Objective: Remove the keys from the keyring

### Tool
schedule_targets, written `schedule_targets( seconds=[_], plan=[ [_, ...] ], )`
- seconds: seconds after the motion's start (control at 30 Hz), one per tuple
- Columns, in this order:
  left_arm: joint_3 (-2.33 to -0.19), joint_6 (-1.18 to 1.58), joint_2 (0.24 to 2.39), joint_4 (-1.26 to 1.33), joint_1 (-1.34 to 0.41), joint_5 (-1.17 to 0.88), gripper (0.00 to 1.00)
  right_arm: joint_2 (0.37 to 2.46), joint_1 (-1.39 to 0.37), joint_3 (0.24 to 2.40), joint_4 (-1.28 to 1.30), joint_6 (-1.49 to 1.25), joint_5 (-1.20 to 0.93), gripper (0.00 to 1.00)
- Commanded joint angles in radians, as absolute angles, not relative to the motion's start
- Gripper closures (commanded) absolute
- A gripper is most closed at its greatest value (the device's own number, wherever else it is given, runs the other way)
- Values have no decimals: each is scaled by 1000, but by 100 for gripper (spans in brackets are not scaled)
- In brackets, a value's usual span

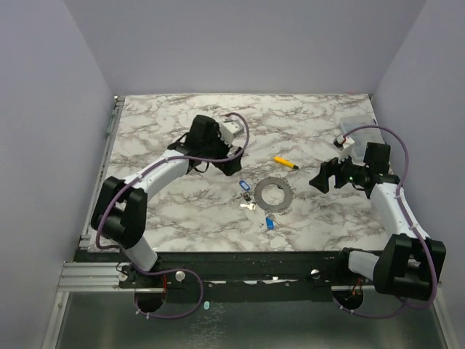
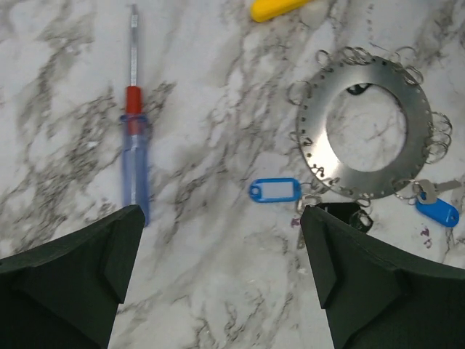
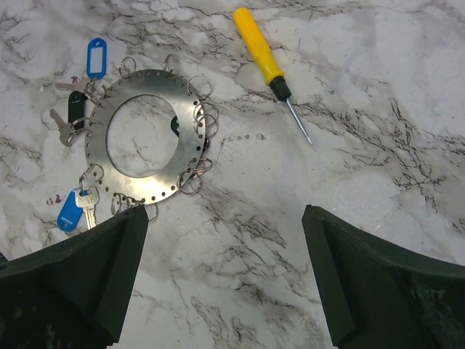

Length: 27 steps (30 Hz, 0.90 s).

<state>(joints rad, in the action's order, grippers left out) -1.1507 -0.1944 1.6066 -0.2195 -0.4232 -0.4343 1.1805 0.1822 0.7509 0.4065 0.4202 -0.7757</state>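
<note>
The keyring [image 1: 274, 193] is a flat grey metal disc with a wide hole, lying mid-table; it also shows in the left wrist view [image 2: 312, 138] and the right wrist view [image 3: 145, 185]. Small wire rings hang round its rim. At its left edge lie a blue tag [image 1: 243, 187] [image 2: 275, 190] [image 3: 96, 57], a black fob [image 3: 76, 109] and a silver key [image 3: 62, 127]. A silver key [image 1: 269, 222] [image 2: 438, 211] [image 3: 70, 211] and a blue tag lie at its near edge. My left gripper [image 1: 211, 156] [image 2: 220, 218] is open and empty, left of the ring. My right gripper [image 1: 320, 179] [image 3: 225, 214] is open and empty, right of it.
A yellow-and-black screwdriver [image 1: 285, 162] [image 3: 261, 52] lies just behind the ring. A red-and-blue screwdriver [image 2: 135, 145] lies by my left gripper. A pale translucent object [image 1: 354, 123] sits at the back right. Lilac walls close the table on three sides.
</note>
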Motion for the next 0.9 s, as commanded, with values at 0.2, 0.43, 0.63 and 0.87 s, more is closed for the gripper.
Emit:
schedule_targets(
  seconds=[0.2, 0.43, 0.63, 0.87],
  plan=[
    [-1361, -217, 1895, -300, -659, -353, 21, 1190, 179, 790, 432, 431, -759, 0],
    [-1413, -207, 1987, -317, -715, -310, 28, 1187, 180, 789, 430, 432, -759, 0],
    [-1469, -148, 2052, -327, -721, -256, 38, 1185, 180, 785, 413, 411, -745, 0],
    [-1475, -121, 2075, -326, -738, -224, 54, 1175, 179, 785, 395, 387, -735, 0]
  ],
)
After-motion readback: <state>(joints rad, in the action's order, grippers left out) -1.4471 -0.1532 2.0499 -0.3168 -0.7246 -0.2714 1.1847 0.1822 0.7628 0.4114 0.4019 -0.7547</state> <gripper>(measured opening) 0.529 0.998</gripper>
